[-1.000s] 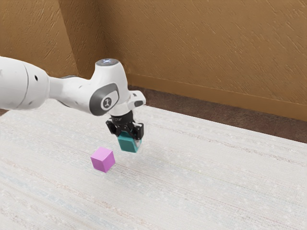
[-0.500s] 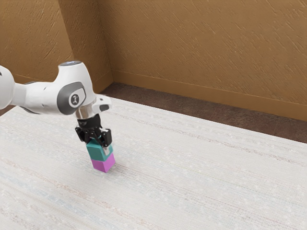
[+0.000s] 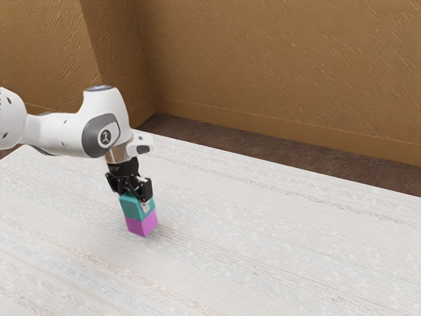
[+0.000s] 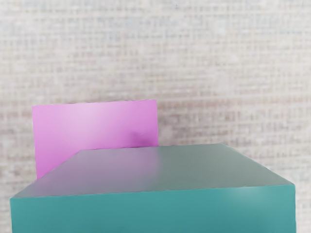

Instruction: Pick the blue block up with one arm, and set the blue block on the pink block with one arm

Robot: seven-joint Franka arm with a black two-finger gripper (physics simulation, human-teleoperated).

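The blue block (image 3: pixel 135 207), teal in colour, is held just above the pink block (image 3: pixel 143 224) on the white table (image 3: pixel 283 243), toward the exterior view's left. My gripper (image 3: pixel 133 193) comes down from above and is shut on the blue block's upper part, a finger on each side. In the wrist view the blue block (image 4: pixel 150 194) lies just under my hand, and one side of the pink block (image 4: pixel 92 130) shows beyond it, so the two are slightly offset.
A brown wall (image 3: pixel 283 66) and a dark floor strip (image 3: pixel 296 153) run behind the table's far edge. The arm's white links (image 3: pixel 59 131) reach in from the exterior view's left, above the table.
My hand carried the blue block to the exterior view's left and to just above the pink block. Over the last half second it has barely moved.
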